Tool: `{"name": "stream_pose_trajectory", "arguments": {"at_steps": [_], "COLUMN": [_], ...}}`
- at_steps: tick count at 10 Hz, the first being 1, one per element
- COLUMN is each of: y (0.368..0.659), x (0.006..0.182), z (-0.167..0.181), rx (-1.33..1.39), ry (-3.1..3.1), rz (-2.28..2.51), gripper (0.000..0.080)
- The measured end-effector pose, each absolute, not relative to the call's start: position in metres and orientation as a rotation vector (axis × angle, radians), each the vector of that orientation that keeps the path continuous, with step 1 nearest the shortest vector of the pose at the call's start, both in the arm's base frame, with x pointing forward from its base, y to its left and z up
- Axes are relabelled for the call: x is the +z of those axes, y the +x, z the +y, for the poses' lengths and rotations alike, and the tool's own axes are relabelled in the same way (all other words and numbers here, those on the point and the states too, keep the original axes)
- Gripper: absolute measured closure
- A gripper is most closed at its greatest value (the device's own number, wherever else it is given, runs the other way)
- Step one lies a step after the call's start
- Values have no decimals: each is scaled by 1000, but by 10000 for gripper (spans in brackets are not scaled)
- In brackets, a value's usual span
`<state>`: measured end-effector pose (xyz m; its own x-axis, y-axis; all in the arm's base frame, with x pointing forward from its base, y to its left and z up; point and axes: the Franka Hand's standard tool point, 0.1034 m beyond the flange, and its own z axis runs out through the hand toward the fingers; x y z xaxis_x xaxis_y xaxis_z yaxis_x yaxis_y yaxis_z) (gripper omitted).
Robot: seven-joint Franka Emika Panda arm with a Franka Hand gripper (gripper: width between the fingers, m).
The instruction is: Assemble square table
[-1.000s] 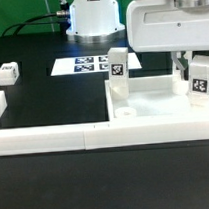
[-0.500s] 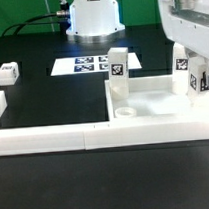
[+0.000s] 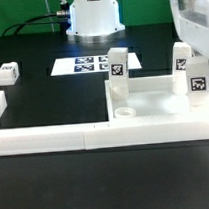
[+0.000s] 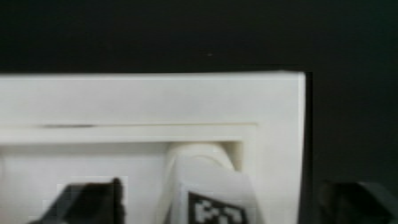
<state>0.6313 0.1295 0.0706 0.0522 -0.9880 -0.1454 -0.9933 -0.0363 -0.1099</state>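
Pincer open either side of leg w/ b&w marker tag, upright in square table corner.

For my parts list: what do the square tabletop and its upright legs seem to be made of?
Square tabletop: probably rigid plastic, uniformly white, matte, with a formed raised rim. Upright legs: seemingly the same white plastic; each carries a black-and-white tag, perhaps a paper sticker.

You had the white square table slab lying flat beneath your gripper, three tagged block legs upright on it, one between the spread fingers, a fourth leg lying well away.
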Motion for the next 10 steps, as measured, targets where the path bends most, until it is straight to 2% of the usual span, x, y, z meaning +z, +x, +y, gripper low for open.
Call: {"name": "stream_pose_trajectory", "arguments": {"at_steps": [1,3,6,8,10], "y": [634,635,635,636,635], "x": [74,74,74,70,70], "z": [130,129,126,109,115], "rx": [-2,-29,-63,-138,-164], "ry": [-2409,-2573,-2740,-2855,-2972], "rz": [1738,1494,1168,876,566], "gripper": [179,156,150,150,150]}}
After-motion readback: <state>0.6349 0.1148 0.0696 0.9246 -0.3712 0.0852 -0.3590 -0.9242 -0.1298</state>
